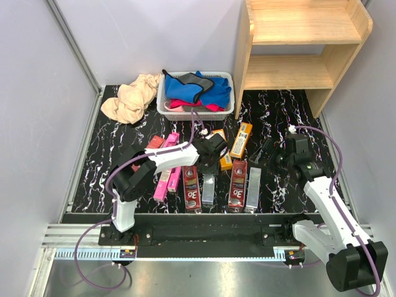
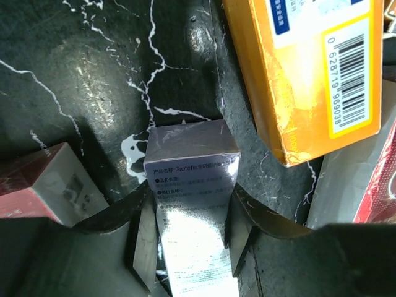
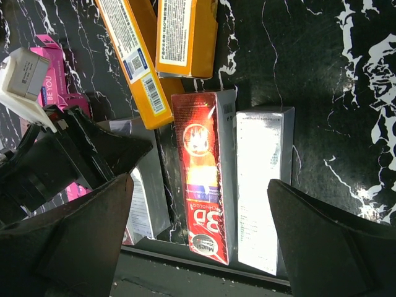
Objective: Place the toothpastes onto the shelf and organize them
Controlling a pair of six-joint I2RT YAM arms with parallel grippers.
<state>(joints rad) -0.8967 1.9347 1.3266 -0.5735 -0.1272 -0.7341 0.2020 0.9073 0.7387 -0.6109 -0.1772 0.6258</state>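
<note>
Several toothpaste boxes lie on the black marble table: pink ones (image 1: 167,167), dark red "3D" ones (image 1: 191,189) (image 1: 237,184), orange ones (image 1: 241,139) and silver ones (image 1: 253,189). My left gripper (image 1: 210,162) is down over a silver box (image 1: 208,189). In the left wrist view its fingers (image 2: 139,235) press both sides of that box (image 2: 192,185), which still lies on the table. My right gripper (image 1: 272,154) is wide open and empty, above a red box (image 3: 201,173) and a silver box (image 3: 263,185). The wooden shelf (image 1: 303,37) stands at the far right with nothing on it.
A white basket (image 1: 197,111) with blue and red cloths stands at the back centre. A beige cloth (image 1: 130,99) lies to its left. An orange box (image 2: 309,74) lies just right of the held box. The table's front rail (image 1: 204,216) runs below the boxes.
</note>
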